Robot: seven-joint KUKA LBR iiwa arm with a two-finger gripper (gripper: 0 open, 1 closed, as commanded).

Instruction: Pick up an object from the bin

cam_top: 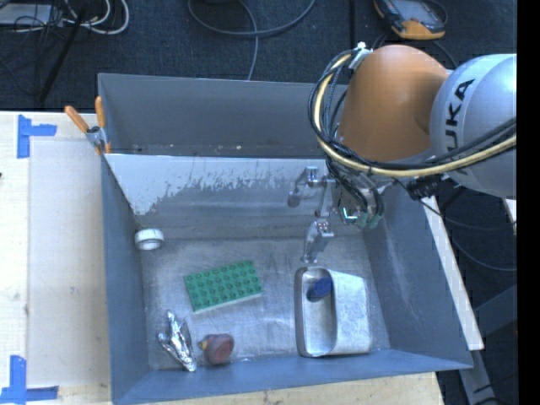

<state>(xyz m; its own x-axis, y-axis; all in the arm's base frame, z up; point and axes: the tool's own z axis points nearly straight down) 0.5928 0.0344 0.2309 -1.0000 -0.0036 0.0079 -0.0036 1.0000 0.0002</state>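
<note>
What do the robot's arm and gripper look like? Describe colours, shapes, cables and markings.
The arm is a rounded silver-grey link with black lettering ending in UKA. At its wrist sits a smooth orange dome cover, ringed by looped black and yellow cables. Below it is a slim grey metal gripper.

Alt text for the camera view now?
The gripper hangs near a metal cup holding a blue thing at the right of the bin. Left of it lie a green studded plate, crumpled foil, a brown lump and a white ring.
</note>
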